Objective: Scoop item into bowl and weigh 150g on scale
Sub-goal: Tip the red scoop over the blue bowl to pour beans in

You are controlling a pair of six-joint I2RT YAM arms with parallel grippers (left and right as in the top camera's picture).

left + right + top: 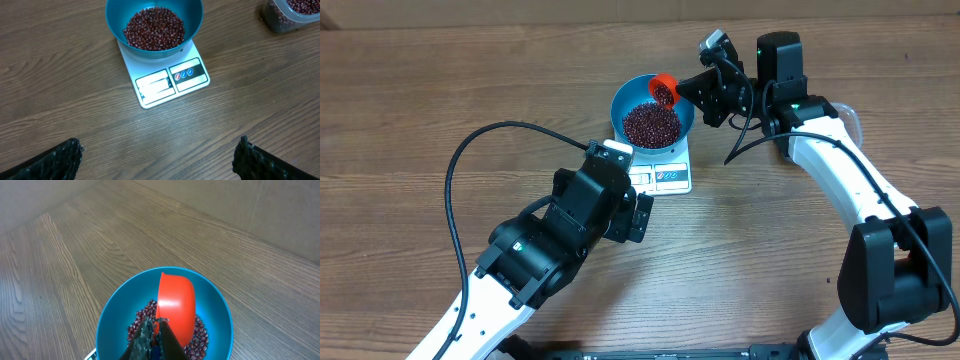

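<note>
The right gripper (694, 92) is clamping tight on the handle of an orange scoop (176, 305) and holding it tipped, mouth down, over the blue bowl (116, 311). That is likely so the beans (154, 27) are dropping inside the rim rather than onto the table (60, 100). The overhead view seems to be showing a few beans at the scoop's mouth, though it is too small to be sure. Most beans are lying heaped in the bowl, which is sitting on the white scale (165, 82) so that each pour is adding to the reading. The left gripper (157, 159) is hanging wide and empty just in front of the scale, set back from the pour. A clear tub (292, 12) with more beans is sitting off to the side, apart from the scale.
</note>
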